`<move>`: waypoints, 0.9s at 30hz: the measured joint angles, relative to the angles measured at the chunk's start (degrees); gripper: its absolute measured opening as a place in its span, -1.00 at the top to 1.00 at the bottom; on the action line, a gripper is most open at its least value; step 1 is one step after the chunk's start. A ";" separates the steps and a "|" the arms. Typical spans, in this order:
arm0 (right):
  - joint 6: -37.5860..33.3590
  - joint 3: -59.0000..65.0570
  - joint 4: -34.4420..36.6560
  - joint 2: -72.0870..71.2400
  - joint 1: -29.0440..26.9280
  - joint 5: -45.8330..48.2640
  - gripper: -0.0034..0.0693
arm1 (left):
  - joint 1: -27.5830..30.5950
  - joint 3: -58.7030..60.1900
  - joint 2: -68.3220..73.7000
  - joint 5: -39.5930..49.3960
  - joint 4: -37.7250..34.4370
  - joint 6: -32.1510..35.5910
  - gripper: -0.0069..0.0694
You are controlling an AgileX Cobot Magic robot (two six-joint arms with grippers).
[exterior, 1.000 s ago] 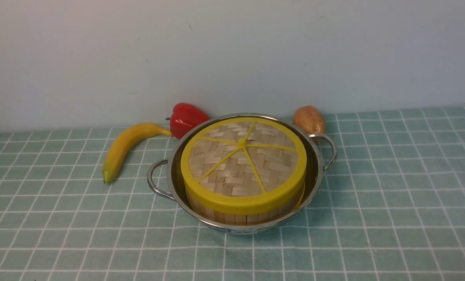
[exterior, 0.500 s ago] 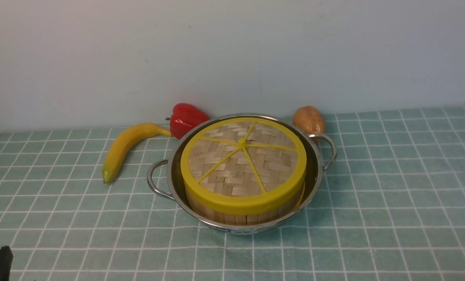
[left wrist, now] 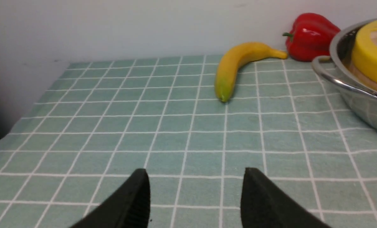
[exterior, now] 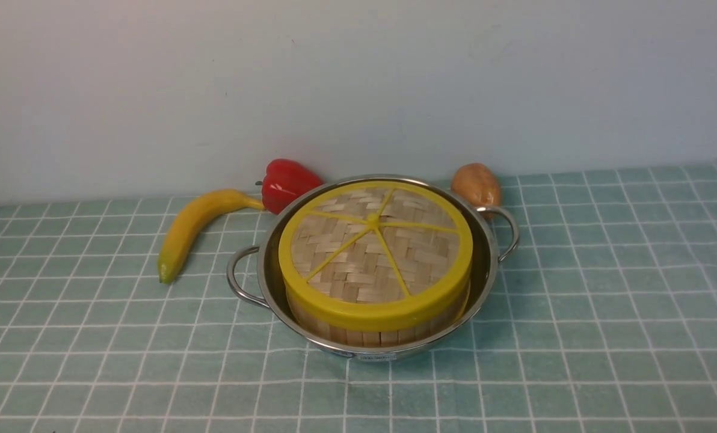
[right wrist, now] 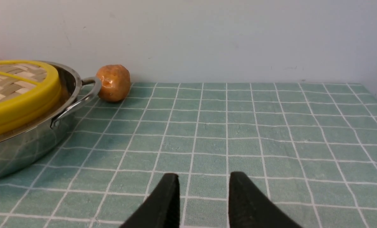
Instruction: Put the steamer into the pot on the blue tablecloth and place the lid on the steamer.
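The shiny steel pot (exterior: 491, 264) stands in the middle of the blue tablecloth (exterior: 605, 300). Inside it sits the bamboo steamer (exterior: 370, 334), and the woven lid (exterior: 373, 252) with its yellow rim and spokes lies flat on top, hiding the steamer's inside. Neither gripper shows in the front view. My left gripper (left wrist: 194, 175) hangs open over bare cloth, well to the pot's left, with nothing between its fingers. My right gripper (right wrist: 203, 179) is open too, over bare cloth to the right of the pot (right wrist: 27, 142), holding nothing.
A yellow banana (exterior: 190, 228) and a red bell pepper (exterior: 286, 180) lie left of the pot near the back wall. A brown potato (exterior: 477, 183) sits behind the pot's right handle (exterior: 509, 231). The cloth's left edge (left wrist: 24, 110) shows in the left wrist view.
A dark tip of the left arm showed at the front view's bottom left corner earlier; it has drawn out of that view. Pot, steamer and lid have not moved.
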 joint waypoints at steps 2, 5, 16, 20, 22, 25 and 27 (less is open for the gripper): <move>0.00 0.00 0.00 0.00 0.00 0.00 0.24 | -0.02 0.00 0.00 -0.17 -2.58 3.20 -0.15; 0.00 0.00 0.00 0.00 0.00 0.00 0.24 | -0.06 0.00 -0.04 -0.17 -4.00 4.31 -0.15; 0.00 0.00 0.00 0.00 0.00 0.00 0.24 | -0.06 0.00 -0.04 -0.18 -4.56 0.80 -0.15; 0.00 0.00 0.00 0.00 0.00 0.00 0.24 | -0.06 0.00 -0.04 -0.29 -4.56 0.38 -0.15; 0.00 0.00 0.00 0.00 0.00 0.00 0.24 | -0.06 0.00 -0.04 -0.36 -4.56 0.16 -0.15; 0.00 0.00 0.00 0.00 0.00 0.00 0.24 | -0.06 0.00 -0.04 -0.41 -4.56 0.05 -0.15; 0.00 0.00 0.00 0.00 0.00 0.00 0.24 | -0.06 0.00 -0.04 -0.41 -4.56 0.05 -0.15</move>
